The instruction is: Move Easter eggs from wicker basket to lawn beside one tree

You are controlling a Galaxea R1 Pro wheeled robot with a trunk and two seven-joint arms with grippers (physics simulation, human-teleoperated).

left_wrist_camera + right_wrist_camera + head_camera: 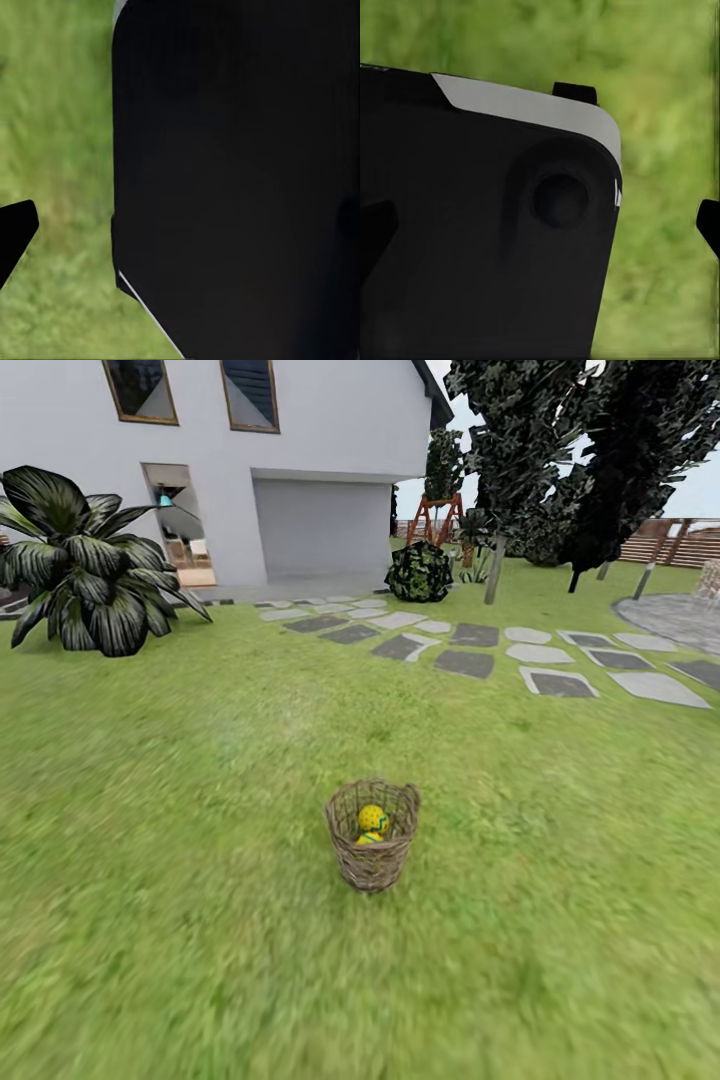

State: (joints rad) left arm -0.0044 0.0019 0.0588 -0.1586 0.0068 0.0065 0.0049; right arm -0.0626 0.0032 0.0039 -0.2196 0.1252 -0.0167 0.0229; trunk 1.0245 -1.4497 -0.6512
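The lawn (180, 840) is seen spreading across the whole foreground of the head view as mottled green grass; behind it a white house (220, 450) with a pale garage door (322, 525) is shown, and a run of grey stepping stones (470, 650) is laid across the grass towards a paved circle (675, 615) at the right; a broad dark-leaved plant (85, 565) is set at the left edge of the grass near the house, and dark-crowned trees (560, 450) with thin trunks are seen at the far right, before a stretch of brown slat fence (690, 545); a round shrub (420, 572) is placed beside them.

The wicker basket (372, 838) is seen upright on the grass, near the middle of the head view and well apart from the trees; inside it one Easter egg (374, 818) is shown plainly, yellow with dots, and a second egg (368, 839) is glimpsed partly hidden just below it; a third cannot be made out.

In the left wrist view a large black robot part (240, 180) is seen over blurred grass, with one dark fingertip (15, 232) at the frame's edge; in the right wrist view a black housing with a pale edge (487, 225) is shown, with dark finger tips (709, 221) at the sides; how far either pincer is spread cannot be told, and nothing is seen held or touched.
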